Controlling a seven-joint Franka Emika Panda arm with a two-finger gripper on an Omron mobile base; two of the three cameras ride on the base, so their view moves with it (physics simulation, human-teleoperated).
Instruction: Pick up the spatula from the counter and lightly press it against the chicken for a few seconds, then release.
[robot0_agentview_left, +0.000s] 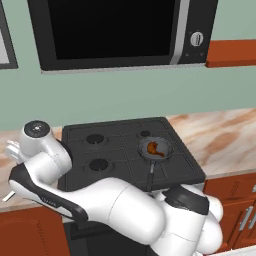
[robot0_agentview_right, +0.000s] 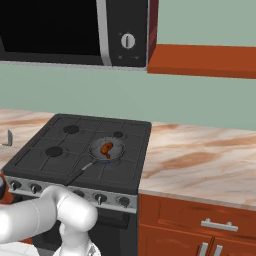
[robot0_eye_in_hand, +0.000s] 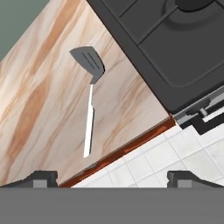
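In the hand view, the spatula (robot0_eye_in_hand: 90, 100) lies flat on the marble counter (robot0_eye_in_hand: 39, 109), left of the stove. Its grey slotted blade (robot0_eye_in_hand: 89, 63) points away from the counter's front edge and its white handle (robot0_eye_in_hand: 89, 127) runs toward that edge. My gripper (robot0_eye_in_hand: 114, 178) hovers above the counter's edge, open, with its two dark fingertips (robot0_eye_in_hand: 41, 177) wide apart and nothing between them. The spatula is ahead of the tips, slightly toward the left one. The chicken (robot0_agentview_left: 154, 148) (robot0_agentview_right: 106, 148), an orange-brown piece, sits in a small pan (robot0_agentview_left: 165, 150) (robot0_agentview_right: 119, 150) on the stove's front right burner.
The black stove (robot0_agentview_left: 120, 150) (robot0_eye_in_hand: 175, 43) borders the spatula's counter patch. The pan's dark handle (robot0_agentview_left: 150, 175) sticks out toward the stove front. A microwave (robot0_agentview_left: 120, 30) hangs above. White floor tiles (robot0_eye_in_hand: 166, 153) lie below the counter edge. My arm (robot0_agentview_left: 45, 150) bends out over the left counter.
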